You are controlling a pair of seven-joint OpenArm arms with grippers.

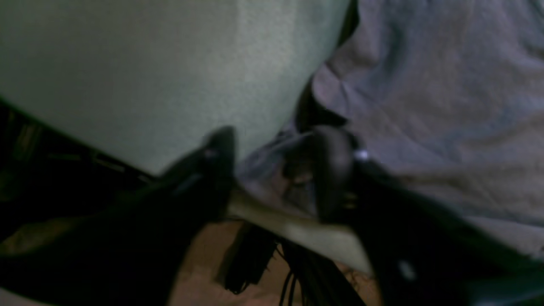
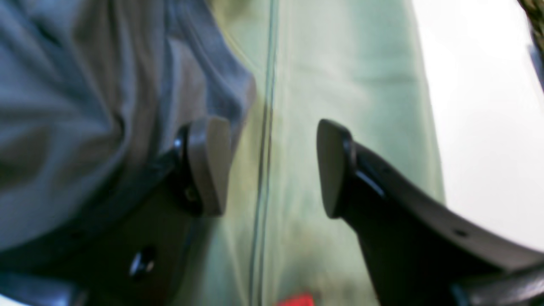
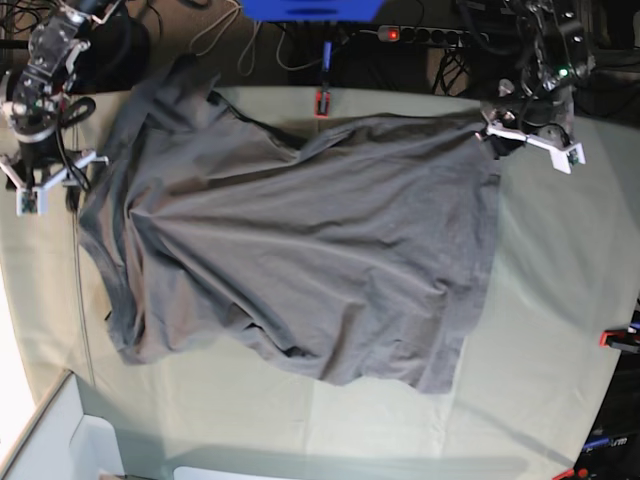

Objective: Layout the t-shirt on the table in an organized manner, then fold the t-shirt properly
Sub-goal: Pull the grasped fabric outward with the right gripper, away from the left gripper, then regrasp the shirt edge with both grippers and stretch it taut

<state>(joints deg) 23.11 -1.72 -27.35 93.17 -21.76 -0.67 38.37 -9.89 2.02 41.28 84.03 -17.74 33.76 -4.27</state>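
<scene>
Though left-wrist view's blurred, left tool straddles t-shirt hem, grip unclear, right tool released, empty.

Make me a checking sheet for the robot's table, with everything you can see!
Surface: table covered in creased pale green cloth.
Job's things: t-shirt spread out, wrinkled, not folded yet.
Clutter: red-orange clamp on the far edge.
Grippers: left gripper open at the shirt's edge; right gripper open, nothing between its jaws, beside the shirt.
Cables: cables and a power strip beyond the table.
Surroundings: white box by one corner.
</scene>
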